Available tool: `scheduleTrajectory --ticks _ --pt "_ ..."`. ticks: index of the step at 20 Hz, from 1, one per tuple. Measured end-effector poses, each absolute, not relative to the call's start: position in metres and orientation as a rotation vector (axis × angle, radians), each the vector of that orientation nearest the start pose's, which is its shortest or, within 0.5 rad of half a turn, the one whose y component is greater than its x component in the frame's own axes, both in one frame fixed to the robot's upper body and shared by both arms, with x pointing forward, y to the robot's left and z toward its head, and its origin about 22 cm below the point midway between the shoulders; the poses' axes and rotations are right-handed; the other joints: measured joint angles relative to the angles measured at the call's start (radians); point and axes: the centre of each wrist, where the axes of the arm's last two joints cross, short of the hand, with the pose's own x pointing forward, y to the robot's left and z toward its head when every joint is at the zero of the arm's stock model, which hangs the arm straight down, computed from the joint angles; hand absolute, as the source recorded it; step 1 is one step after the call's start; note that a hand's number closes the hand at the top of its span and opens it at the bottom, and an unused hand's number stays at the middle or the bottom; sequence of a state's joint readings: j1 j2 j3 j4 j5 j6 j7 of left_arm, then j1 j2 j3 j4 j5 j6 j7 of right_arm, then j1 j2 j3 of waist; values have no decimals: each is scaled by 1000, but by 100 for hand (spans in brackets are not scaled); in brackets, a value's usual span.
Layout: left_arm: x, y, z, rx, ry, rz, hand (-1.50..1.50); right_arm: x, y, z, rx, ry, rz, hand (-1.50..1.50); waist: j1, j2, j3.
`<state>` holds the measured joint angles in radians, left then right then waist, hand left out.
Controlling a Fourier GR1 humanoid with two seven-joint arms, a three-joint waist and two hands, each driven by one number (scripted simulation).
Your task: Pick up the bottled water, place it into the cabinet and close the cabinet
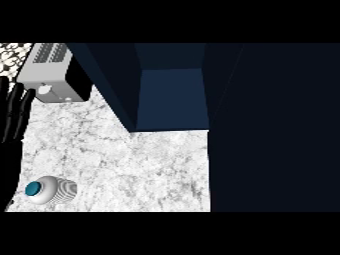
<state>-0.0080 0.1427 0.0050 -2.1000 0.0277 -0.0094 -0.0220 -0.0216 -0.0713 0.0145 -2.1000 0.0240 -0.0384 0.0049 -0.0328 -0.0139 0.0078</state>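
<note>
Bottled water (50, 190) stands untouched on the marble counter (128, 159); left hand (2, 124) rests beside it, fingers straight, holding nothing; open cabinet (171, 94) awaits.

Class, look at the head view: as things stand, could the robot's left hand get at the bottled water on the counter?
Probably yes. The left hand rests open at the view's left edge, fingers up, and the bottled water stands on the marble counter just right of its forearm. Nothing lies between them; the toaster and cabinet sit farther back.

The white marbled desk (128, 164) carries the bottled water (50, 190) at its near left, and a grey toaster-like appliance (55, 74) at the far left.
</note>
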Motion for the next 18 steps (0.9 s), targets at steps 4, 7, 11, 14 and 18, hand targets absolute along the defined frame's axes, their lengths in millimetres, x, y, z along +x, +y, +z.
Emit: scheduleTrajectory --ticks 4,7,11,14,18 --pt "191 271 136 -4 -2120 -174 -150 198 -235 129 -90 -2108 65 -150 24 6 -5" --pt "172 297 128 -85 -2066 -162 -150 184 -234 125 -53 -2077 98 -150 42 5 -8" --pt "154 320 119 -216 -1955 -91 -150 170 -223 129 89 -2027 172 -150 51 6 -9" --pt "132 338 121 -263 -1918 -62 -150 160 -213 136 136 -2007 199 -150 52 6 -9" --pt "108 358 127 -279 -1880 -39 -150 140 -207 145 168 -1995 219 -150 46 8 -8"
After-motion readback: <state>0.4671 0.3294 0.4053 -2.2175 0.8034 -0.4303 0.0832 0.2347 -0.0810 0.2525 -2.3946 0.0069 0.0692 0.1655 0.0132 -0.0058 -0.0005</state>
